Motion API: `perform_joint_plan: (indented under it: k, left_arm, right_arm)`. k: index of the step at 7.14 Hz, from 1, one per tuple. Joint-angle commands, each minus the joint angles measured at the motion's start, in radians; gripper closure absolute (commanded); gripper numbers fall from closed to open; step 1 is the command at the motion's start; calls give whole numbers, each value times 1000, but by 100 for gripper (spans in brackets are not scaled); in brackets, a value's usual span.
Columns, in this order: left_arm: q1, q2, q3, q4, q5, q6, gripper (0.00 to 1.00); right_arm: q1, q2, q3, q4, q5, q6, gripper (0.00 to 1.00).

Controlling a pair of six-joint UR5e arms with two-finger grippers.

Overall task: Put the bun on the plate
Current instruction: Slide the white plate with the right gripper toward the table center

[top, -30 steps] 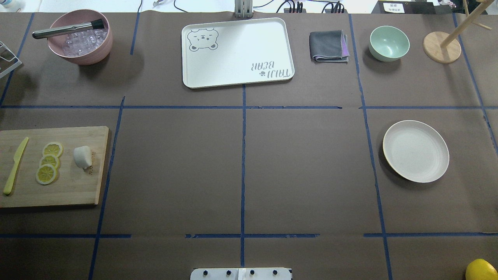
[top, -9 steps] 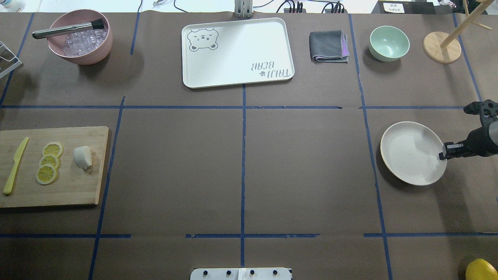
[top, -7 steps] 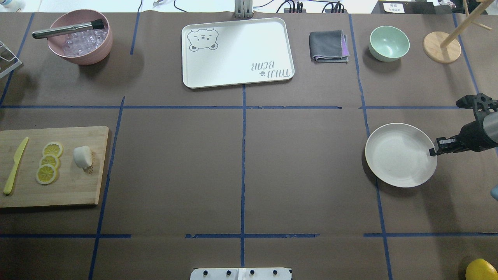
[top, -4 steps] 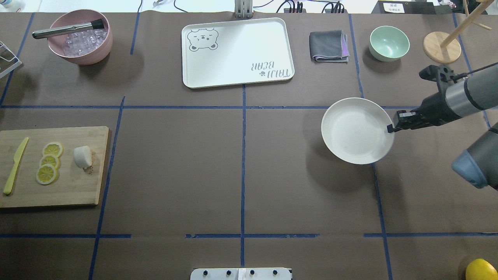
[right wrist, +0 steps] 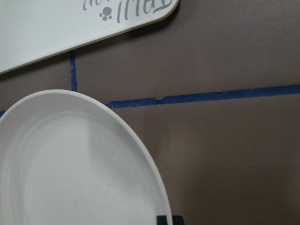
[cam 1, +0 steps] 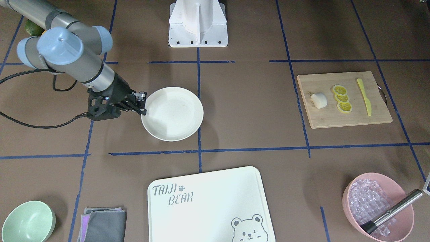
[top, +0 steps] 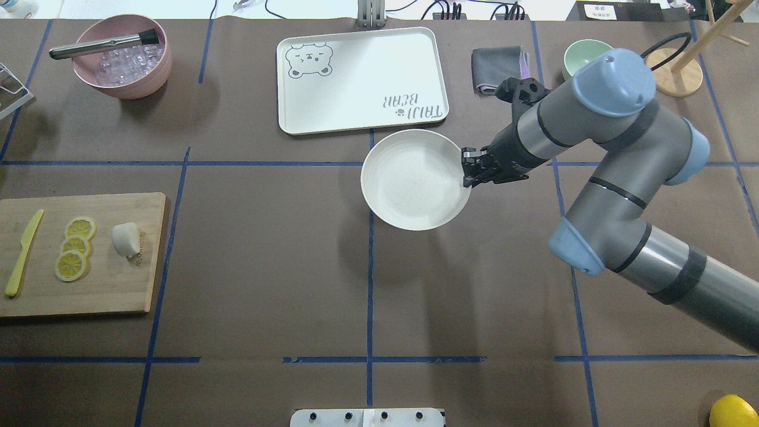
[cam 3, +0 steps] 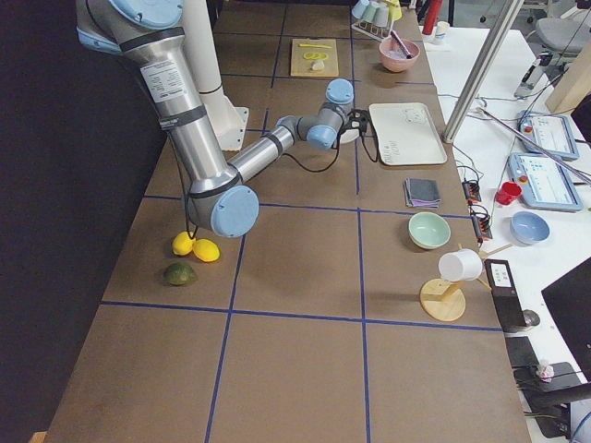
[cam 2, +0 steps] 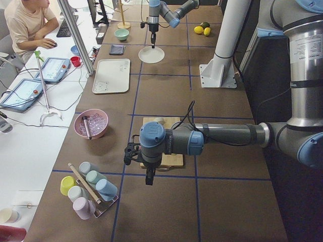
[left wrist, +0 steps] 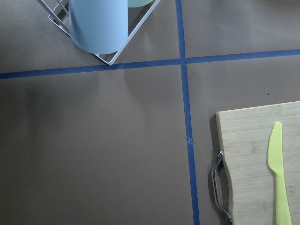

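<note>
right end effector (top: 466, 172) pinches the rim of the plate (top: 409, 181); bun (top: 126, 239) sits on cutting board (top: 107, 290).

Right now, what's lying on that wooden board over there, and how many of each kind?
Lemon slices: 3
Bun: 1
Knife: 1
Total on the wooden board: 5

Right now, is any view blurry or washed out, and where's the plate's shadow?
Overhead: sharp; the plate casts a soft shadow below itself; the tray is bright but readable. Right wrist: plate slightly soft. Exterior right: left edge dark.
</note>
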Motion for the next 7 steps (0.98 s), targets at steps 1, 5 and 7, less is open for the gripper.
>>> perform_joint_plan:
  k: [1,5,7]
  left_arm:
    - [0,-2,1,0,0,1,0]
    - [0,0,1,0,0,-1,0]
    - [0,2,1,0,0,1,0]
  right_arm:
    - [-116,65,-64,-16,-142,60,100]
    - [-199,88,-89,-16,-198,96,95]
    - [-215,102,-86,-19,-204,129,53]
